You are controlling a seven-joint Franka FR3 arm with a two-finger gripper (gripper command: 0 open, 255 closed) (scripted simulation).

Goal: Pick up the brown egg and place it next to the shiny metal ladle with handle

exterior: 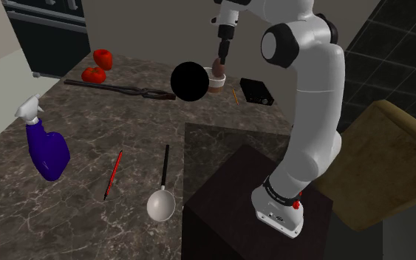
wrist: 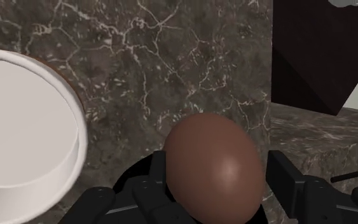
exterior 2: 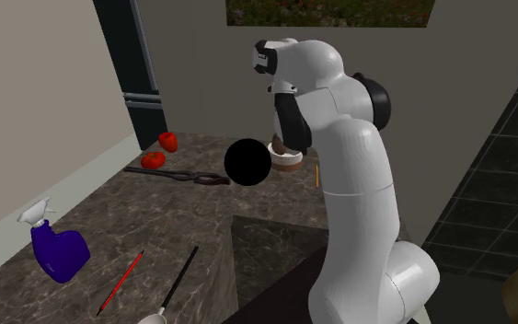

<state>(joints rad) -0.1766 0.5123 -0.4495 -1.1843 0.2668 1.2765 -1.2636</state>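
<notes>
egg [wrist: 212, 162], brown, sits clasped in the end effector [wrist: 217, 173], which is closed on it from both sides over the marbled worktop [wrist: 171, 63]. a white bowl [wrist: 25, 146] lies just beside the end effector. the ladle [exterior: 161, 202] lies well apart from it.

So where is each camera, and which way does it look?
Shoulder view: beside and a little behind the stand, looking down over the counter; the arm shows.
Second exterior view: nearly the same side but lower, facing the far wall; the arm shows close up.
Wrist view: on the hand, looking down at the egg and bowl; the gripper shows.
Both outer views share the ball, bottle and bowl.
</notes>
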